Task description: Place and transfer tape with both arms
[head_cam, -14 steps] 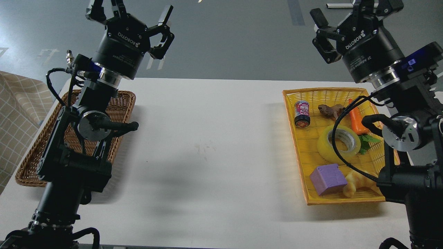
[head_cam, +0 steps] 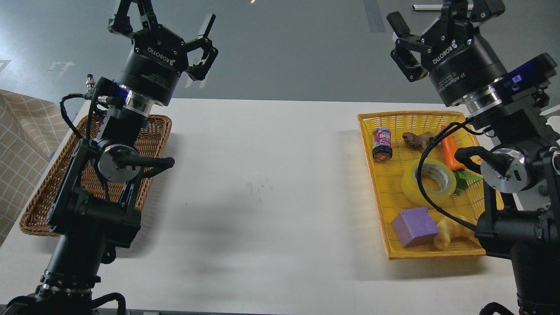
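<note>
White surface [head_cam: 271, 183], grey floor behind. Tape [head_cam: 428, 182]: lying flat in yellow basket [head_cam: 372, 175], right of frame, beside purple cube [head_cam: 414, 226]. Left tool [head_cam: 164, 22], upper left: fingers spread, empty. Right tool [head_cam: 437, 19], upper right: likewise spread, empty.

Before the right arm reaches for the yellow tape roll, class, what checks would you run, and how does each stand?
1. Translucent yellow packing tape roll in yellow plastic basket: ok.
2. Right gripper open, empty: ok.
3. Left gripper open, empty: ok.
4. Tape clear of neighbours: not ok, purple cube near.
5. Brown wicker basket free to receive: cannot tell, arm covers it.
</note>
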Motion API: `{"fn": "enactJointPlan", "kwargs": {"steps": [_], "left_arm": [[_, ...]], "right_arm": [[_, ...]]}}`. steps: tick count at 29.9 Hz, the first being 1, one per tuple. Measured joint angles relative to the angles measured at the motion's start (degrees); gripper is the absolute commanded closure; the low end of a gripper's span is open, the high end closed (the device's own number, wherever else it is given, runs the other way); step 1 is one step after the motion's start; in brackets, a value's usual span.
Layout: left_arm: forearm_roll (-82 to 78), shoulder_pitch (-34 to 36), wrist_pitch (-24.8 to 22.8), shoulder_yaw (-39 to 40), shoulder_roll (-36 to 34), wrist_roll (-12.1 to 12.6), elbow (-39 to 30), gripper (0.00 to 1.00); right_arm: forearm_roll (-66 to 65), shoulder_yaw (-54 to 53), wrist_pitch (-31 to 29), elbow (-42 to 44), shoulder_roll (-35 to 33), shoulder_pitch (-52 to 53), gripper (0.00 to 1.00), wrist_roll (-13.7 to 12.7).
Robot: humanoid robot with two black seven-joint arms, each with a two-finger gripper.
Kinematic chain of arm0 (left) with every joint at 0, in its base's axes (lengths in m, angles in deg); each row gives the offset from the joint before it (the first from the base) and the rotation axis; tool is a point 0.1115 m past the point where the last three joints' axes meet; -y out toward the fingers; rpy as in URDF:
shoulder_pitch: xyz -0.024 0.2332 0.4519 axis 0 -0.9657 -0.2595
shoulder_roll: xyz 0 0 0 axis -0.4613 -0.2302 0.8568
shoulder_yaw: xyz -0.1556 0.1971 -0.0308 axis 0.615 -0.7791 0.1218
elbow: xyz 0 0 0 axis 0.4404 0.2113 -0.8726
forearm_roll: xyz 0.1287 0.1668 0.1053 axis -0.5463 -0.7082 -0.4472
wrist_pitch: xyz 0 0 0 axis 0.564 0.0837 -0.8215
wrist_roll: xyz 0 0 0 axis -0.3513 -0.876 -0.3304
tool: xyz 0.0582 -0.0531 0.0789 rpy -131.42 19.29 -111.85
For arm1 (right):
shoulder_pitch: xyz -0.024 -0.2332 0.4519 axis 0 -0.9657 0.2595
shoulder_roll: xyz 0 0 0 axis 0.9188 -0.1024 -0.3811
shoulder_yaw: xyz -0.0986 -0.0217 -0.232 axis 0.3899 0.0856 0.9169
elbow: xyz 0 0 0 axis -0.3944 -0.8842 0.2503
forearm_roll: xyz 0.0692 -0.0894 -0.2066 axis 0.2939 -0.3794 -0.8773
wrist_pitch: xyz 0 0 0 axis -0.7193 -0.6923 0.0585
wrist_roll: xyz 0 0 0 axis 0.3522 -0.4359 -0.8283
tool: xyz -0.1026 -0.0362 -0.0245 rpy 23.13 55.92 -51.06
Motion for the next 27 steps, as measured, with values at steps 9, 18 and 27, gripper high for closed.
{"fn": "enactJointPlan", "kwargs": {"steps": [9, 18, 27], "left_arm": [[-0.09, -0.12, 0.11, -0.07, -0.03, -0.09, -0.56, 0.02], [-0.07, -0.17, 0.14, -0.05, -0.16, -0.13, -1.85, 0.02], [-0.05, -0.46, -0.36, 0.01, -0.39, -0.12, -2.06, 0.02]], "right_arm": [[0.01, 0.0, 0.0, -1.1, 0.0, -0.67, 0.0, -0.08], [0.01, 0.0, 0.0, -1.62, 0.0, -0.91, 0.0, -0.09], [0.01, 0.04, 0.0, -1.65, 0.0, -1.45, 0.0, -0.14]]}}
